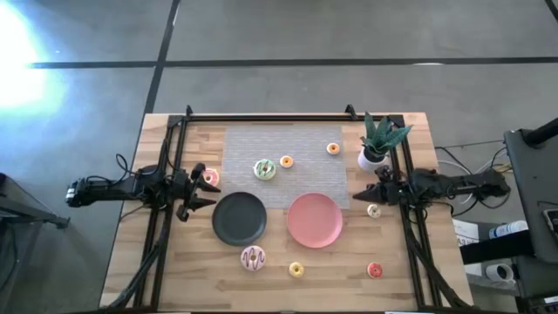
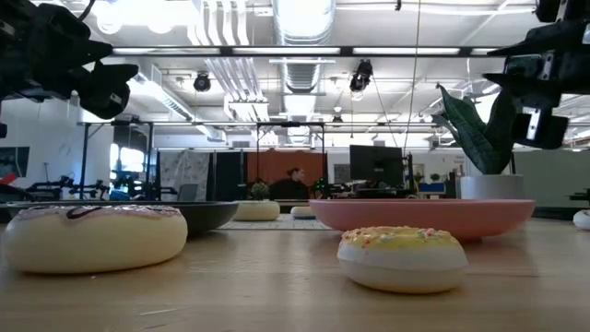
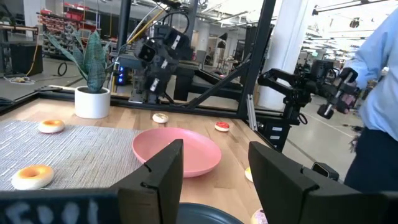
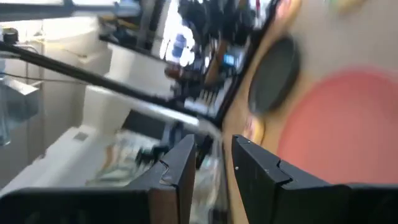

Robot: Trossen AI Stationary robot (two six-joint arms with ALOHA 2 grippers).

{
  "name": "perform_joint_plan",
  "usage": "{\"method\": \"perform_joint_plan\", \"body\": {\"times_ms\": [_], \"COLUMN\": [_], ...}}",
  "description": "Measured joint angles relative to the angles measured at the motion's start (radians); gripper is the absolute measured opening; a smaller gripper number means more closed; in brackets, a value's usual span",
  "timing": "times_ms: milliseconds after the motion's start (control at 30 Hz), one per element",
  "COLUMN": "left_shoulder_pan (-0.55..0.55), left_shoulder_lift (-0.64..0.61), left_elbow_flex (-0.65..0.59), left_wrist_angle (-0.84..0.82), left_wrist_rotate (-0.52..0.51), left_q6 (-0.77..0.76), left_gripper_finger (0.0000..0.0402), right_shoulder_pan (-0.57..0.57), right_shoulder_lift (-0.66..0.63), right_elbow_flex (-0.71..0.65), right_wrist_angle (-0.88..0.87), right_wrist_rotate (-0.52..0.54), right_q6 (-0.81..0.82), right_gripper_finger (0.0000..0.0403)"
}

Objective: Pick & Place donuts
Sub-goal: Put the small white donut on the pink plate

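Toy donuts lie scattered flat on the wooden table (image 1: 174, 288). A green one (image 1: 264, 169) and two orange ones (image 1: 286, 161) (image 1: 332, 148) rest on the grey mat (image 1: 261, 144). A pink-iced one (image 1: 209, 177) lies below my left gripper (image 1: 204, 187). A pale small one (image 1: 373, 210) lies beside my right gripper (image 1: 364, 194). A white dark-drizzled one (image 1: 253, 257), a yellow one (image 1: 296, 269) and a red one (image 1: 375, 270) lie near the front edge. Both grippers hover level above the table, open, with nothing between the fingers (image 3: 214, 180) (image 4: 214, 168); the right one is rolled onto its side.
A black plate (image 1: 240, 218) and a pink plate (image 1: 315, 220) sit side by side mid-table. A potted plant (image 1: 379, 144) stands at the far right by the right arm. Black frame rails (image 1: 179, 157) run along both sides. A person (image 3: 379, 93) stands beyond the table.
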Motion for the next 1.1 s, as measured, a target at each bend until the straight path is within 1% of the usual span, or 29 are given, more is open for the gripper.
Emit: {"method": "perform_joint_plan", "body": {"times_ms": [167,233,333,433,533,567,667,733,900,1100], "left_shoulder_pan": [0.0,0.0,0.0,0.0,0.0,0.0,0.0,0.0,0.0,0.0], "left_shoulder_lift": [0.0,0.0,0.0,0.0,0.0,0.0,0.0,0.0,0.0,0.0], "left_elbow_flex": [0.0,0.0,0.0,0.0,0.0,0.0,0.0,0.0,0.0,0.0], "left_wrist_angle": [0.0,0.0,0.0,0.0,0.0,0.0,0.0,0.0,0.0,0.0], "left_wrist_rotate": [0.0,0.0,0.0,0.0,0.0,0.0,0.0,0.0,0.0,0.0], "left_q6": [0.0,0.0,0.0,0.0,0.0,0.0,0.0,0.0,0.0,0.0], "left_gripper_finger": [0.0156,0.0156,0.0156,0.0156,0.0156,0.0156,0.0156,0.0156,0.0156,0.0156], "right_shoulder_pan": [0.044,0.07,0.107,0.129,0.131,0.13,0.13,0.13,0.13,0.095], "right_shoulder_lift": [0.137,0.212,0.336,0.475,0.62,0.669,0.818,0.906,1.078,1.203], "right_elbow_flex": [0.001,0.015,0.082,0.192,0.328,0.38,0.513,0.581,0.672,0.667], "right_wrist_angle": [-0.001,-0.021,-0.097,-0.242,-0.46,-0.556,-0.831,-0.945,-1.086,-1.102], "right_wrist_rotate": [-0.009,-0.01,-0.011,-0.011,-0.003,0.007,0.052,0.059,0.025,-0.048], "right_q6": [0.082,0.101,0.116,0.116,0.116,0.116,0.116,0.114,0.126,0.053], "right_gripper_finger": [0.0104,0.0116,0.0141,0.0168,0.019,0.0195,0.0203,0.0203,0.0203,0.0203]}}
